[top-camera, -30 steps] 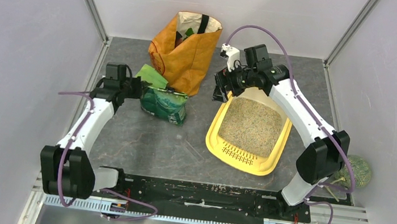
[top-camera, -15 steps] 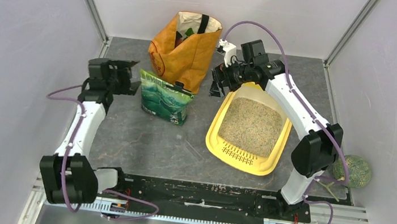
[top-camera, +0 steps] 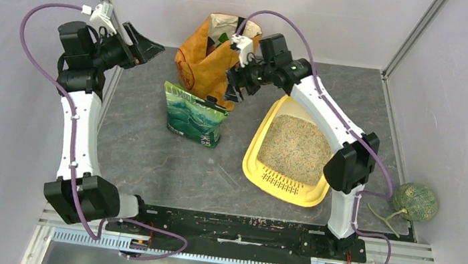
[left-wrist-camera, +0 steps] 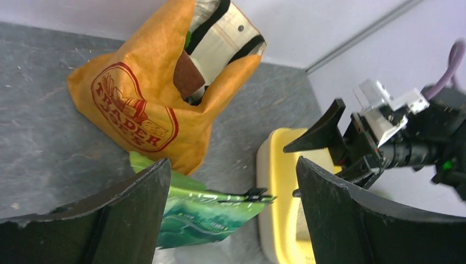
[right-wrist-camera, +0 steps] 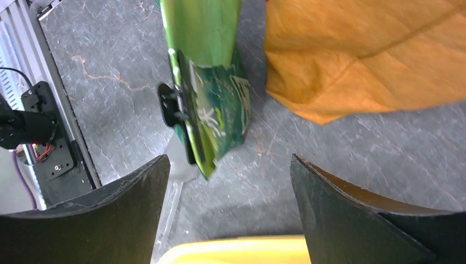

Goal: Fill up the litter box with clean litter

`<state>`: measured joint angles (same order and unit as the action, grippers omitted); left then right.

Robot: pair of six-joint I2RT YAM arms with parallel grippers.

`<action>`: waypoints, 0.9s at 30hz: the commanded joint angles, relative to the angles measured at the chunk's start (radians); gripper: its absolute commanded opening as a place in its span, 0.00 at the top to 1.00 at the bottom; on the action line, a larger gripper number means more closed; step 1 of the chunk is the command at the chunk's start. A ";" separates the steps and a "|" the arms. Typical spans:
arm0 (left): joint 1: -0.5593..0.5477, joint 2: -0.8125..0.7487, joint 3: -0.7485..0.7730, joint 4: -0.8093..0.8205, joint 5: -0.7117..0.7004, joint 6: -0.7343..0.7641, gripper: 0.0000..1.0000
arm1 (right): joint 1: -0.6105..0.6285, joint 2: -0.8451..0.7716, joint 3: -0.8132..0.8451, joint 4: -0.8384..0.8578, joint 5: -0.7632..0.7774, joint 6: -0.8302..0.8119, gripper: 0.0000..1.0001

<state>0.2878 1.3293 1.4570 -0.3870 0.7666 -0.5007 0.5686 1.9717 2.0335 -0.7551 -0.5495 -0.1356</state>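
Note:
The yellow litter box (top-camera: 318, 189) lies right of centre, its floor covered with beige clean litter (top-camera: 295, 146). The green litter bag (top-camera: 194, 115) stands by itself left of the box, a black clip (right-wrist-camera: 173, 104) on its top edge. My left gripper (top-camera: 143, 50) hangs high at the far left, open and holding nothing; in the left wrist view the green bag (left-wrist-camera: 198, 214) and the litter box (left-wrist-camera: 275, 192) lie far below the left gripper (left-wrist-camera: 232, 162). My right gripper (top-camera: 231, 88) is open above the floor between bag and box, and the right wrist view shows the green bag (right-wrist-camera: 214, 104) beyond the right gripper (right-wrist-camera: 229, 159).
An orange shopping bag (top-camera: 217, 56) stands at the back, close behind the green bag and the right gripper. A green melon (top-camera: 416, 200) lies at the right wall. Walls close in the floor on three sides.
My left gripper opened, let go of the green bag's top and rose to the far left. The bag now stands upright. My right gripper moved left off the box's far end.

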 commanded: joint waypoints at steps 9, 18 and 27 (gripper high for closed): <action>0.001 -0.070 -0.025 -0.187 0.065 0.355 0.09 | 0.172 0.123 0.203 -0.076 0.206 -0.120 0.14; 0.002 -0.061 0.012 -0.205 0.036 0.330 0.08 | 0.192 0.170 0.232 -0.073 0.260 -0.134 0.41; 0.005 -0.059 0.003 -0.204 0.034 0.338 0.07 | 0.201 0.168 0.254 -0.067 0.224 -0.131 0.41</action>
<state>0.2878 1.2858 1.4311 -0.5976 0.8040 -0.2001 0.7597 2.1445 2.2307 -0.8448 -0.3096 -0.2592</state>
